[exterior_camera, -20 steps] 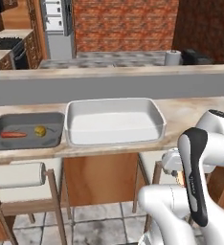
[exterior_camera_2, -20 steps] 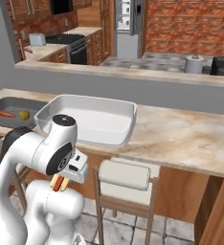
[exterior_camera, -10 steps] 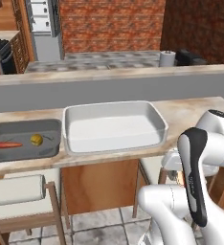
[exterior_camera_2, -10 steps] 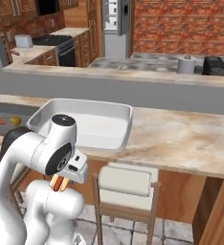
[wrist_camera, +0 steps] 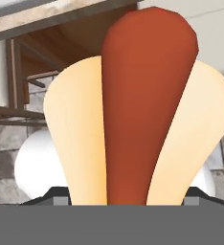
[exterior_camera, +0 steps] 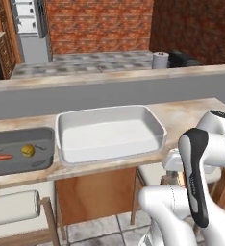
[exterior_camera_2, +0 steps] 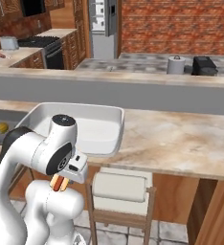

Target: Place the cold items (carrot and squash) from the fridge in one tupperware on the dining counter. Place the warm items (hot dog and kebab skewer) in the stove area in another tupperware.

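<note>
My gripper (exterior_camera_2: pixel 61 180) hangs low in front of the dining counter, below its edge, shut on the hot dog (exterior_camera_2: pixel 59 183). In the hand view the hot dog (wrist_camera: pixel 142 110), a red sausage in a tan bun, stands between the dark fingertips (wrist_camera: pixel 55 195). A white tupperware (exterior_camera: pixel 155 126) sits on the counter above the hand with nothing in it. Left of it a grey tupperware (exterior_camera: pixel 46 163) holds the carrot (exterior_camera: pixel 0 157) and the yellow squash (exterior_camera: pixel 28 150). The white tupperware (exterior_camera_2: pixel 117 125) and the squash (exterior_camera_2: pixel 2 128) also appear in the right base view. The kebab skewer is out of view.
Padded stools (exterior_camera_2: pixel 121 189) (exterior_camera: pixel 13 209) stand under the counter overhang beside the robot. A raised grey ledge (exterior_camera: pixel 109 93) runs behind the counter. Beyond it are a paper towel roll (exterior_camera: pixel 160 60), a fridge (exterior_camera_2: pixel 104 26) and a stove (exterior_camera_2: pixel 37 43).
The whole scene has slid left and come closer in both base views, so the base has moved. The arm keeps its pose with the hot dog in the gripper.
</note>
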Available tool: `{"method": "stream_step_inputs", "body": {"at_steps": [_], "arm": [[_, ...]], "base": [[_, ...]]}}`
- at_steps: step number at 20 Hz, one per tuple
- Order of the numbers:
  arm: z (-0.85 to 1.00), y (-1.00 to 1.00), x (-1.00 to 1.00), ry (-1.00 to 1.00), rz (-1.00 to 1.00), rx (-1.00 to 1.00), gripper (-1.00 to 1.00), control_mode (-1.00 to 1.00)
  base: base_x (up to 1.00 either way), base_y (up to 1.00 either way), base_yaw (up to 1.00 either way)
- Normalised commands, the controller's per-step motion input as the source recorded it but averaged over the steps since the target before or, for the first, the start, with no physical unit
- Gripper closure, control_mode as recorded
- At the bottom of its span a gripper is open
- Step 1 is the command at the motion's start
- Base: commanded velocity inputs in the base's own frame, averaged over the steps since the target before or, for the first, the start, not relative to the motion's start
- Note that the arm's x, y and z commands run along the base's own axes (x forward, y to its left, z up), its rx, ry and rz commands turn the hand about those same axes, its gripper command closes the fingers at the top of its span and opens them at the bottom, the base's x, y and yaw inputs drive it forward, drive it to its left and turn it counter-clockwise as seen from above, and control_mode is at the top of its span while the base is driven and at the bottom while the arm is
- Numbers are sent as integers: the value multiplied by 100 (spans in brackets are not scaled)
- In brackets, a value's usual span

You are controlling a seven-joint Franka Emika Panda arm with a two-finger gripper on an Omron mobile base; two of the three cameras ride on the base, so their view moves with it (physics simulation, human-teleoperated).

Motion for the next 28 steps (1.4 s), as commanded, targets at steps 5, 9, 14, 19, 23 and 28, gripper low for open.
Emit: {"method": "stream_step_inputs", "body": {"at_steps": [5,9,14,19,23,28], "arm": [[8,14,39,-3,-9,2,100,-100],[28,16,74,-3,-7,4,100,-100],[44,5,82,1,-4,1,100,-100],[52,21,75,4,-4,-1,100,-100],[39,17,68,7,-4,-3,100,-100],[-2,1,78,0,-2,0,100,-100]], "base": [[5,4,-3],[0,0,0],[0,0,0],[0,0,0],[0,0,0],[0,0,0]]}}
